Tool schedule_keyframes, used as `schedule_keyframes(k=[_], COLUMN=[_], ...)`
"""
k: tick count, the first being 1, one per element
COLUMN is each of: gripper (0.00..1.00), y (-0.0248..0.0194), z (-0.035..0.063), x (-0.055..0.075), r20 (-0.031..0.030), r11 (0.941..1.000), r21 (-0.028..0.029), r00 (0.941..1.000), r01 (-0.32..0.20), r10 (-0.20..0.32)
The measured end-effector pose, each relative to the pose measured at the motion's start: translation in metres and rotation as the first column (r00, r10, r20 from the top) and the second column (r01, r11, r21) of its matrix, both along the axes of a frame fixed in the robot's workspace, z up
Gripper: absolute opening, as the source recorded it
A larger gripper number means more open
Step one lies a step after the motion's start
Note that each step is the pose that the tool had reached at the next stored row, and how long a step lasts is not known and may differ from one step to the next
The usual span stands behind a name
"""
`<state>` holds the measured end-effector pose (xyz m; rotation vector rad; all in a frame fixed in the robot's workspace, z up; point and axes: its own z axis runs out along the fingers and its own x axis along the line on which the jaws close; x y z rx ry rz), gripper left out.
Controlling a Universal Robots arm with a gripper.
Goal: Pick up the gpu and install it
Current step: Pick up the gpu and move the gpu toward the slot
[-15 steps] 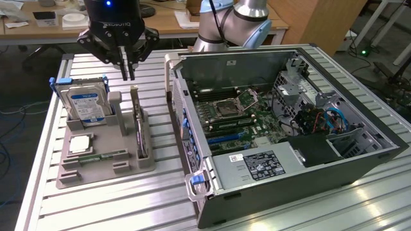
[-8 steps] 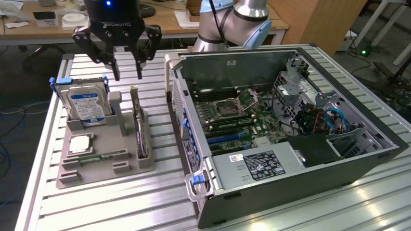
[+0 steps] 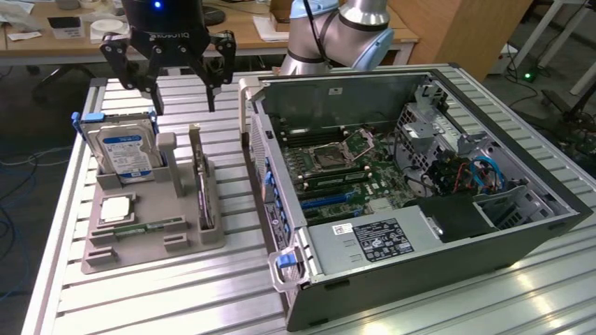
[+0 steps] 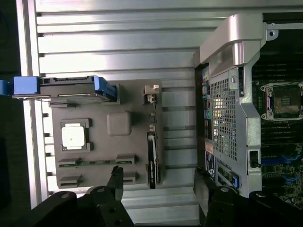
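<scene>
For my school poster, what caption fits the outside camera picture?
Open gripper hovers above the gpu standing in its gray tray, beside the open computer case.

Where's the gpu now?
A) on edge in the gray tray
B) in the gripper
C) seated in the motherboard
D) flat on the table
A: the gpu stands on edge in a slot of the tray, and the gripper hangs open above it, holding nothing.

Hard drive [image 3: 125,150] stands in grey holder [image 3: 160,204] (processor [image 3: 116,208], seemingly, lying flat) beside open case [image 3: 326,91].
</scene>
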<state>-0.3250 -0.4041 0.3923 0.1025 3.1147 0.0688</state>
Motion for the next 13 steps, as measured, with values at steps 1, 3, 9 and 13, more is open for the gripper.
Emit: schedule_keyframes(k=[1, 3, 9, 13], gripper=[0.71, 0.71, 0.71, 0.71], y=[0.0000, -0.0003, -0.0011, -0.0058], z=[-0.0001, -0.0002, -0.0021, -0.0041], x=[0.0000, 0.0000, 0.0001, 0.0001], r20=[-0.0004, -0.0008, -0.0021, -0.0024], r11=[1.0000, 1.0000, 0.9979, 0.9975], r21=[-0.0001, -0.0002, -0.0002, -0.0001], r00=[1.0000, 1.0000, 0.9979, 0.9975], r01=[-0.004, -0.008, -0.065, -0.071], r10=[0.004, 0.008, 0.065, 0.071])
